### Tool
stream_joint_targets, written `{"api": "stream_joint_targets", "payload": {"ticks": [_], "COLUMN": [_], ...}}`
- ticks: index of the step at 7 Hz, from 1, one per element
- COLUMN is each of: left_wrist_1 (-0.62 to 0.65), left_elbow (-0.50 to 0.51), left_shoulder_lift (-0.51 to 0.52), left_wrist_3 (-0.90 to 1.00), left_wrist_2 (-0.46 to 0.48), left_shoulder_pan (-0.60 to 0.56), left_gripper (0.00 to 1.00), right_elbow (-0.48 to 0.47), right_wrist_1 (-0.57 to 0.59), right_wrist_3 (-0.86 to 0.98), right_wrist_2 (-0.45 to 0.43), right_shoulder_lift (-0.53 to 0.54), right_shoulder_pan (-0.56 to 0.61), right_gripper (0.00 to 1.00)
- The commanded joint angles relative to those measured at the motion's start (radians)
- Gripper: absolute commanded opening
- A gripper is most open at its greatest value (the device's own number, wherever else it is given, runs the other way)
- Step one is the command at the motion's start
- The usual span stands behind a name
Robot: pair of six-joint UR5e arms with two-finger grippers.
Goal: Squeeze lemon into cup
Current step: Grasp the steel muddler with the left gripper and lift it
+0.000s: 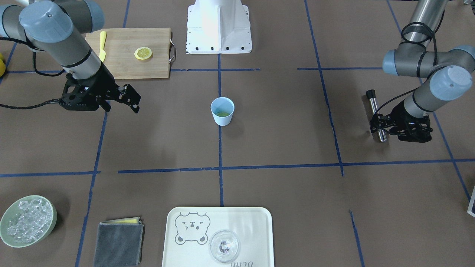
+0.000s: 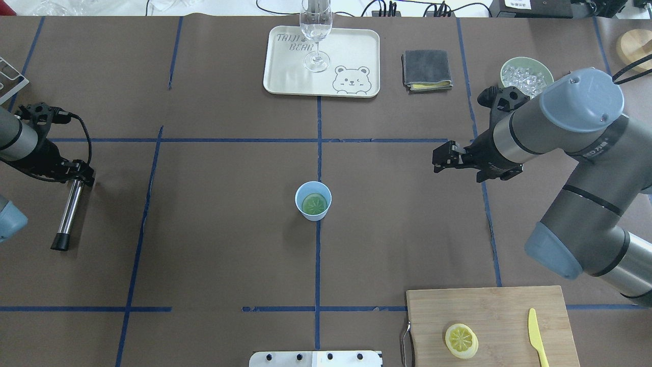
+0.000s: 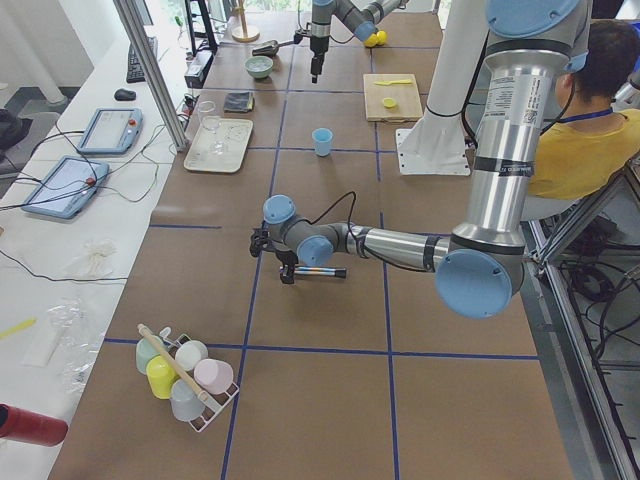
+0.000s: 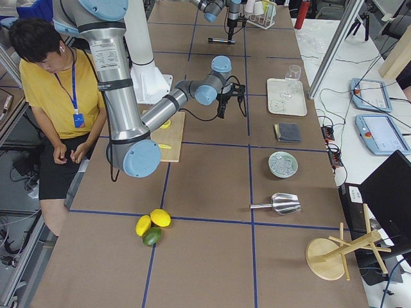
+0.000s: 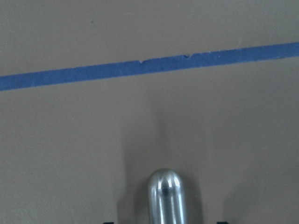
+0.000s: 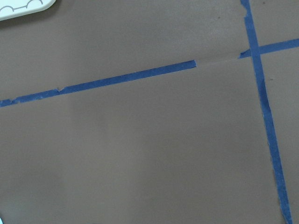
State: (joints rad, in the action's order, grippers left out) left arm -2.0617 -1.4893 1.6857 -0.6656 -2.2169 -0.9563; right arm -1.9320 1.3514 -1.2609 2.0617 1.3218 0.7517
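The light blue cup (image 2: 313, 200) stands upright at the table's middle, also in the front view (image 1: 222, 110). A lemon slice (image 2: 314, 204) lies flat inside it. A second, pale yellow slice (image 2: 461, 340) lies on the cutting board. My right gripper (image 2: 442, 157) is open and empty, above the table well to the cup's right. My left gripper (image 2: 77, 176) is far to the cup's left, closing around one end of a metal rod (image 2: 69, 211) with a black tip that lies on the table. The rod's rounded end shows in the left wrist view (image 5: 167, 196).
A wooden cutting board (image 2: 501, 311) with a yellow plastic knife (image 2: 537, 336) is at the near right. A tray (image 2: 288, 71) with a clear stemmed glass (image 2: 316, 30), a grey cloth (image 2: 427, 70) and a green bowl of ice (image 2: 525, 76) line the far side.
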Motion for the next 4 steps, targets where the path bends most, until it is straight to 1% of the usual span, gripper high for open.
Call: {"api": "stream_joint_targets", "payload": {"ticks": [1, 2, 3, 4], "left_wrist_1": [0.000, 0.000, -0.001, -0.001], "left_elbow": [0.003, -0.003, -0.011, -0.047], "left_shoulder_lift": [0.002, 0.002, 0.002, 0.000], "left_wrist_3": [0.000, -0.003, 0.000, 0.007], "left_wrist_2": [0.002, 0.002, 0.003, 0.005], "left_shoulder_pan": [0.001, 0.004, 0.004, 0.004], "left_gripper": [0.18, 0.00, 0.00, 0.00], "right_elbow": [0.001, -0.001, -0.001, 0.001], "right_wrist_1": [0.000, 0.000, -0.003, -0.033], "right_wrist_3": [0.000, 0.000, 0.000, -0.009], "right_wrist_2": [0.002, 0.002, 0.000, 0.003], "right_shoulder_lift": [-0.001, -0.001, -0.003, 0.002], "right_shoulder_pan": [0.000, 0.000, 0.000, 0.000], "right_gripper": [1.00, 1.00, 1.00, 1.00]}}
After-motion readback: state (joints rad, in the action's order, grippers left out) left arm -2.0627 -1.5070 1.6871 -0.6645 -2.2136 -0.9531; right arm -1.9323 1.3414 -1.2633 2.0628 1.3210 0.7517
